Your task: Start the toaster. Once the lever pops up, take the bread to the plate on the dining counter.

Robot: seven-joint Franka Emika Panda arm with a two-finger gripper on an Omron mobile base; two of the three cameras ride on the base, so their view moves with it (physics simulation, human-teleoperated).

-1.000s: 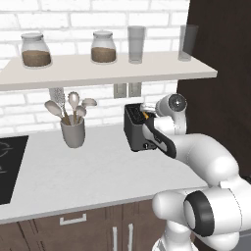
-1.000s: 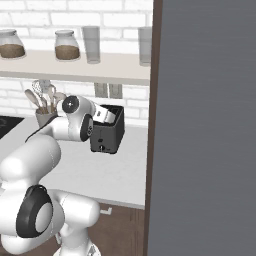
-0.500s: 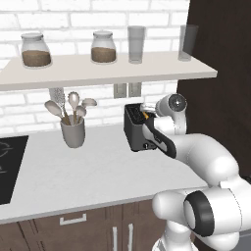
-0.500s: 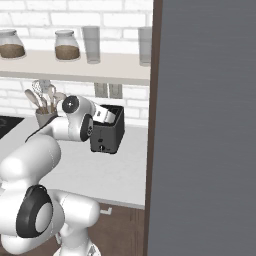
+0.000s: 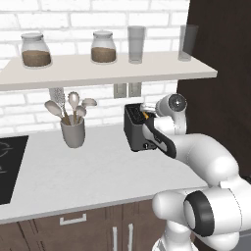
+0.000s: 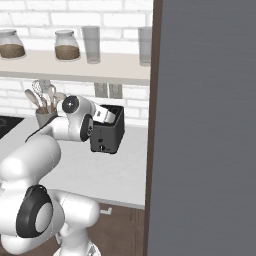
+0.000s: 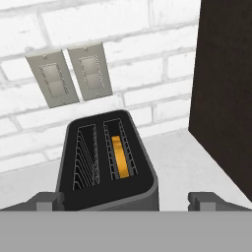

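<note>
The dark grey toaster (image 5: 136, 131) (image 6: 107, 136) stands on the light grey worktop by the brick wall. In the hand view I look down into its two slots (image 7: 106, 162). The bread (image 7: 119, 156), golden with an orange edge, sits low in the right slot. The left slot holds only wire guides. My gripper (image 7: 127, 202) hovers just above and in front of the toaster (image 5: 147, 120), open, its fingertips (image 7: 47, 199) wide apart on either side of the toaster's near end. Nothing is between them. The plate and the dining counter are out of view.
A dark tall cabinet side (image 7: 226, 98) rises close to the toaster's right. A grey utensil crock (image 5: 72, 132) stands to the left, a black cooktop (image 5: 7, 166) beyond it. A shelf (image 5: 108, 71) with jars and glasses hangs overhead. Two outlet plates (image 7: 69, 74) are on the wall.
</note>
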